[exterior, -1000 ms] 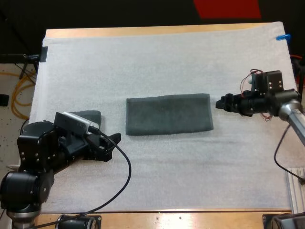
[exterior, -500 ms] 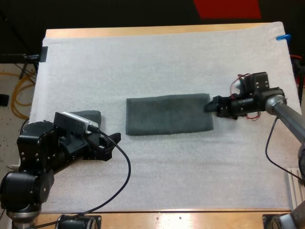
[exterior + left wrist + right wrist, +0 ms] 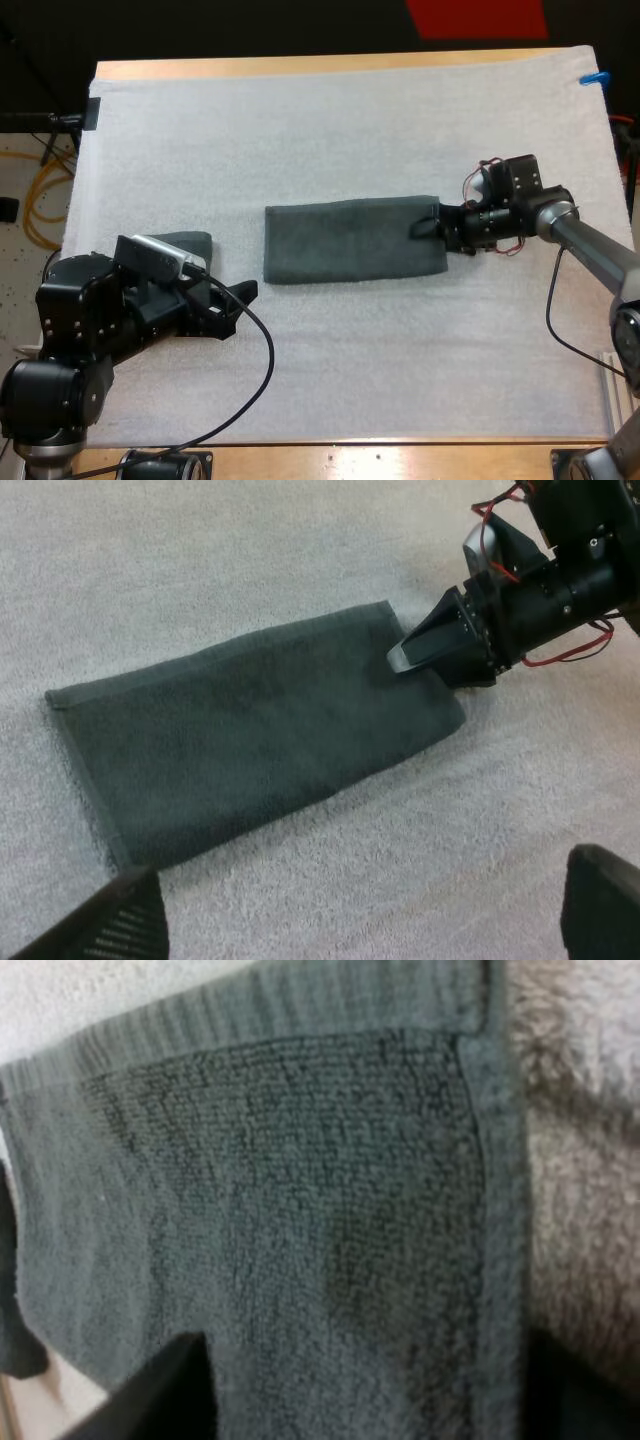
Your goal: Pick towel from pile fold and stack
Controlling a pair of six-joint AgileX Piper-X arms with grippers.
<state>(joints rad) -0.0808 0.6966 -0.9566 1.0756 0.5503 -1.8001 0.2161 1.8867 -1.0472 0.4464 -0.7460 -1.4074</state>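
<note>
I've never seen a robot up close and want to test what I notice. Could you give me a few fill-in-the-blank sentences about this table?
1. The folded towel lies flat on a ____ mat.
2. The right end effector is at this towel's short edge; the left end effector is ____, holding nothing.
3. A second towel lies partly hidden by the ____ arm.

Missing words: white; open; left
</note>
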